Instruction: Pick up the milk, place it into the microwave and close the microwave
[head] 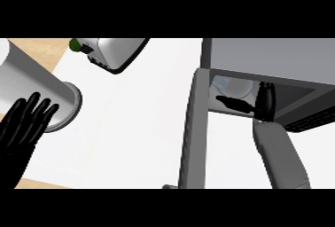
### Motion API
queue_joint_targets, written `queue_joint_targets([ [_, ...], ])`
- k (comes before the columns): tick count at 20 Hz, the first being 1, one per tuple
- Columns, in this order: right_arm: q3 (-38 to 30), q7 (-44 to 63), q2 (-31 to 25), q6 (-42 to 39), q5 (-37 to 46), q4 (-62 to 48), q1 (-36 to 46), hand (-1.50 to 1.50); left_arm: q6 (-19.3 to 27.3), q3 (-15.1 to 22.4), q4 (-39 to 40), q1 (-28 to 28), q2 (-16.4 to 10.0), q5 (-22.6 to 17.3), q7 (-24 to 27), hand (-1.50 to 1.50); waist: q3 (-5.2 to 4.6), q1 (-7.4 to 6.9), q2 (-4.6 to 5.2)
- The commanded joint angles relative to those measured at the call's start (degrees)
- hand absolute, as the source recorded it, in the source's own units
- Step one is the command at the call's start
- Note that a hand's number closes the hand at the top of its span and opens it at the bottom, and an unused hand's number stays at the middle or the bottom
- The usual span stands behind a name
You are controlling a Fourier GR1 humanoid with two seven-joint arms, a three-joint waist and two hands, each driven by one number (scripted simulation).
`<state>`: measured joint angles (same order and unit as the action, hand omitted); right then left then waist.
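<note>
Inside the open microwave [274, 57], the fingers [265, 95] of the right hand [262, 111] stand straight, with the thumb spread sideways, and hold nothing. Just beside the thumb sits what seems the milk [230, 86], a pale shape, partly hidden. The door [194, 133] stands wide open. At the left of the table [131, 133], the left hand [23, 128] rests open, fingers up, beside a grey cylinder [33, 84].

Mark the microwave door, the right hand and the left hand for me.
microwave door [195, 133], head view, on the open door's near edge.
right hand [265, 101], head view, on the black hand inside the microwave [268, 57].
left hand [18, 133], head view, on the hand's middle, lower left.
</note>
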<state>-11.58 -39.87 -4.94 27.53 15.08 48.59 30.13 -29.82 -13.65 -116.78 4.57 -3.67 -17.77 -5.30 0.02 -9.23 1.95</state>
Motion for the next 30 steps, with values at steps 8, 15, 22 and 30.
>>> queue_joint_targets([
  [8,-7.15,8.44,-5.31,-6.81,-4.22,-24.6,19.06,-1.5,0.55,2.13,-0.28,2.14,2.49,4.33,2.64,-1.5,0.22,2.96,0.33],
  [15,-8.89,-1.71,-2.07,-12.09,-6.37,-31.33,17.77,-1.5,0.14,6.31,2.75,1.46,3.63,6.83,1.67,-1.5,0.14,6.44,-0.64],
  [22,-10.32,-5.16,-1.97,-17.89,-8.31,-34.81,18.56,-1.5,-3.53,8.82,6.19,1.17,2.22,9.11,4.52,-1.5,0.07,7.37,-1.24],
  [30,-8.81,-10.47,0.24,-20.92,-9.63,-29.53,9.56,-1.5,-6.01,16.67,10.63,0.25,2.8,18.08,9.46,1.5,-0.01,9.15,-1.95],
])
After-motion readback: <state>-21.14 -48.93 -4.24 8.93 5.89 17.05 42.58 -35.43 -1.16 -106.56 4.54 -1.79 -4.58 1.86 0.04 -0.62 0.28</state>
